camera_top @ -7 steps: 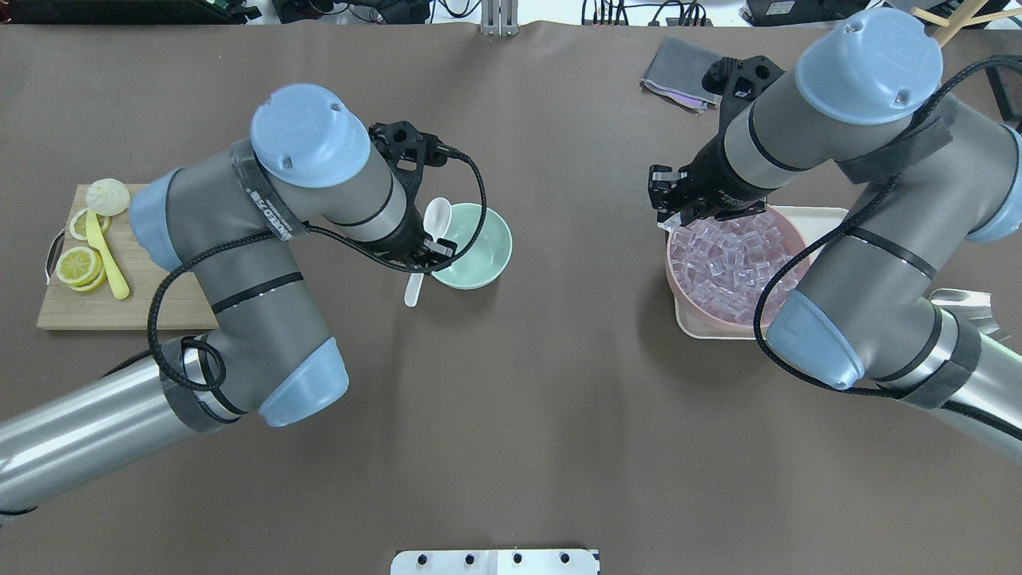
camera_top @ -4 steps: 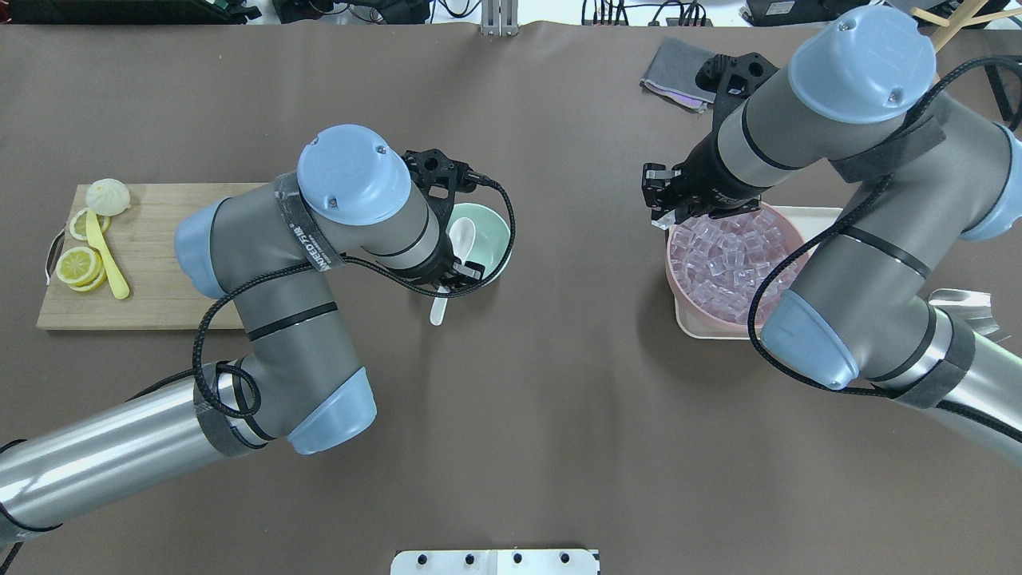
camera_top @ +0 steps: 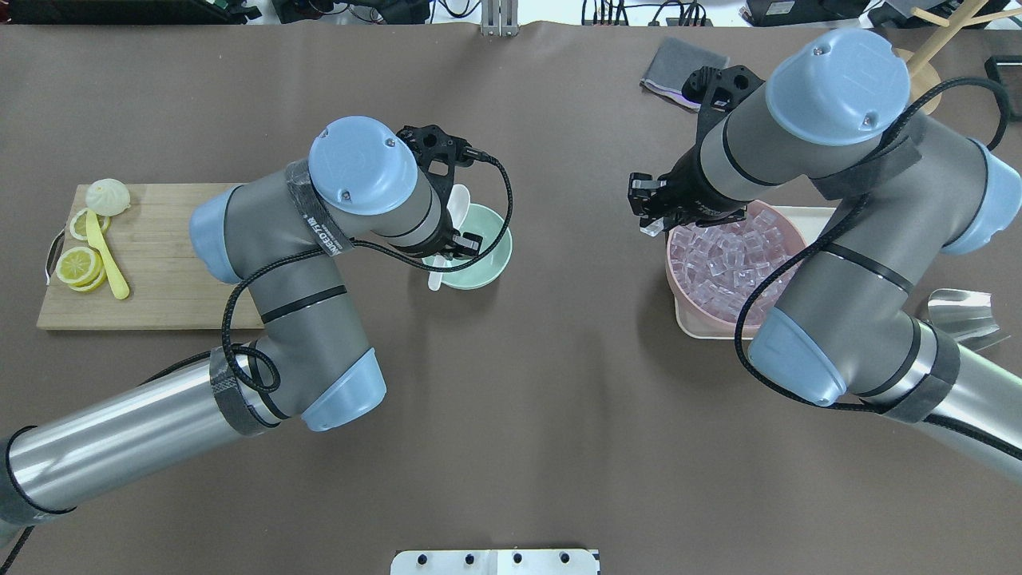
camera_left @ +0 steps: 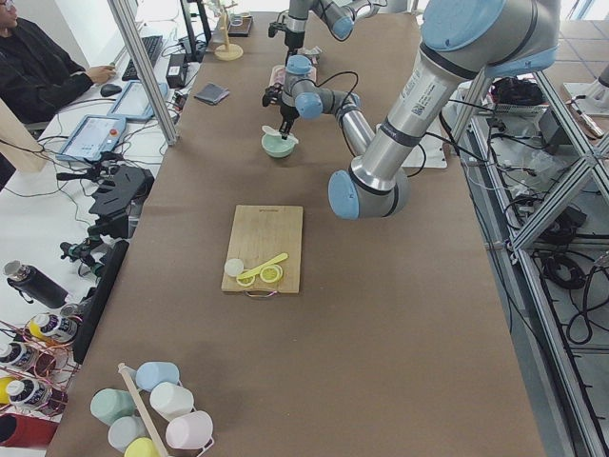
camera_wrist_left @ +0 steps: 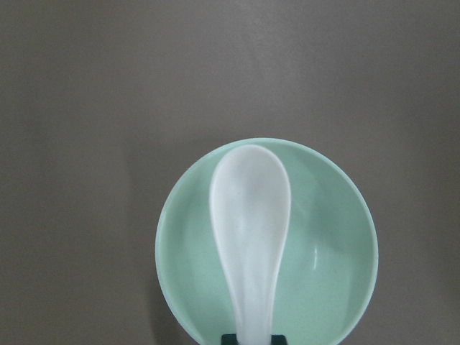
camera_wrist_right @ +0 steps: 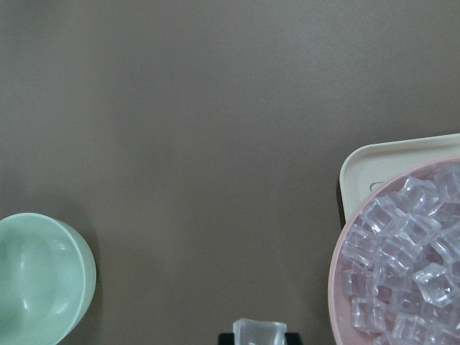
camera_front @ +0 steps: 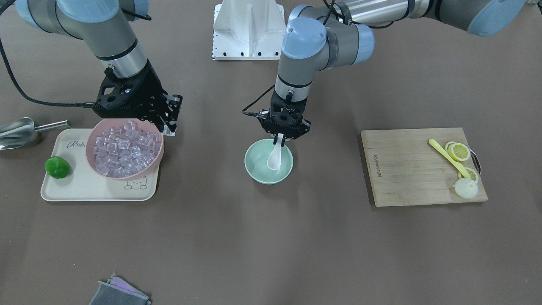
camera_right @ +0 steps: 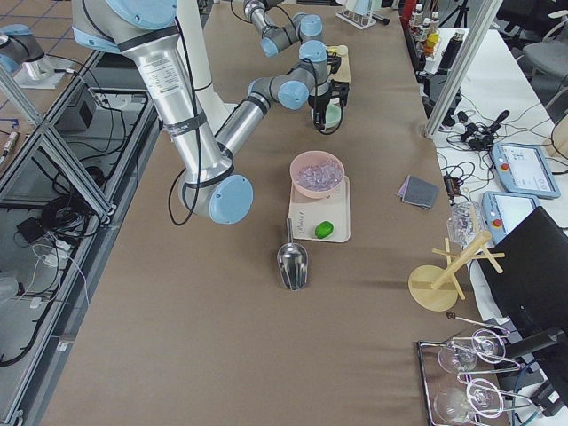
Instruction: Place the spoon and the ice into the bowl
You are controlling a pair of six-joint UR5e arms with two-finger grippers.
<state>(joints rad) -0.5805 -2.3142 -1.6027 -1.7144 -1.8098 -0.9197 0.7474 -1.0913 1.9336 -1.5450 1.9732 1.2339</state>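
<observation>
On the left gripper, the fingers were clamped on the handle tip of the small white, slightly translucent soup spoon. Its oval scoop hung down inside the small round mint-green bowl; I could not tell whether the scoop touched the bowl's floor. The right gripper had its fingers closed on one small clear glassy ice cube. It held the cube over bare table, just beside the rim of the larger pink bowl, which was heaped with such cubes and stood on a cream tray. The mint bowl lay well apart from it.

I judged the spoon step nearly done. Next I would need to part the left fingers so the handle settled on the rim, then lift that arm clear. The right arm could then carry its cube across and drop it in without the arms meeting.
</observation>
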